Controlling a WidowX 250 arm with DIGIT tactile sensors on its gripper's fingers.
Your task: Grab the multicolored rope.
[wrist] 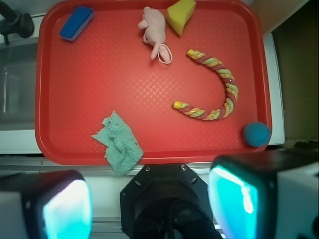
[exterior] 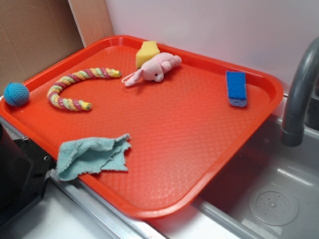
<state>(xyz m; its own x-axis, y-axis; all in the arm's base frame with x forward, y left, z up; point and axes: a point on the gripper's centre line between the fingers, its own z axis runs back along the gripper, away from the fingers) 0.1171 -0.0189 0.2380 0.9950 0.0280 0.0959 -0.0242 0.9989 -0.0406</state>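
The gripper (wrist: 149, 199) sits nearest, off the tray's near edge in the wrist view, its jaws spread wide apart with nothing between them.

Just beyond, the red tray (exterior: 199, 164) carries everything. A crumpled teal cloth (exterior: 92, 155) lies at the tray's near edge, partly draped over the rim. A blue knitted ball (exterior: 16, 93) rests on the rim at the near corner on the cardboard side.

Further in, close to that same side edge, lies the multicolored rope (exterior: 75, 87), a twisted pink, yellow and green length curved in a C, flat on the tray and touching nothing. It opens toward the tray's middle.

Along the far edge, a pink plush bunny (exterior: 155, 68) lies against a yellow sponge wedge (exterior: 146, 53). A blue sponge (exterior: 236, 88) lies toward the far corner on the sink (exterior: 269, 199) side, by a grey faucet (exterior: 299, 94).
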